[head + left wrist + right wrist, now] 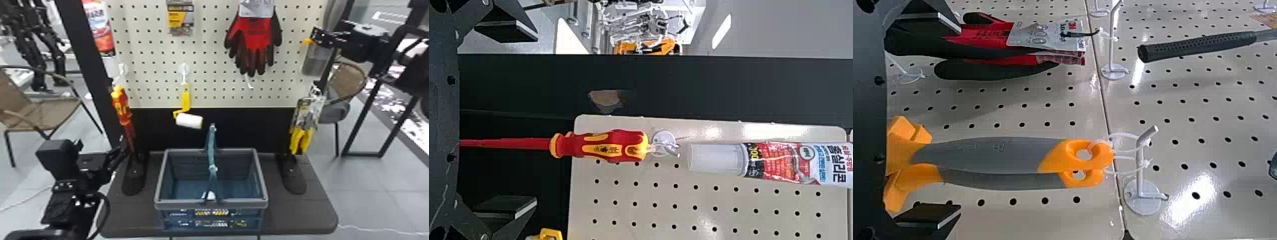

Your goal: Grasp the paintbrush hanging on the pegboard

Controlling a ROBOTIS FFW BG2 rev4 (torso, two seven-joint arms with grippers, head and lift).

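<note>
- The paintbrush (983, 154) hangs from a hook (1140, 172), between one and two o'clock from the basket (211, 204).
- Your right gripper (960, 120) stands spread near it; your left gripper (536, 120) is spread too.
- Expect it light, stiff-handled, perhaps slick; you'd best pinch its grey mid-handle.

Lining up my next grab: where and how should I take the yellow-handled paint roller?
Best bet is the yellow handle, above its bend, coming from the front with one finger either side. It hangs roughly upright from the hook, pegboard behind, with the white sleeve below.
</note>
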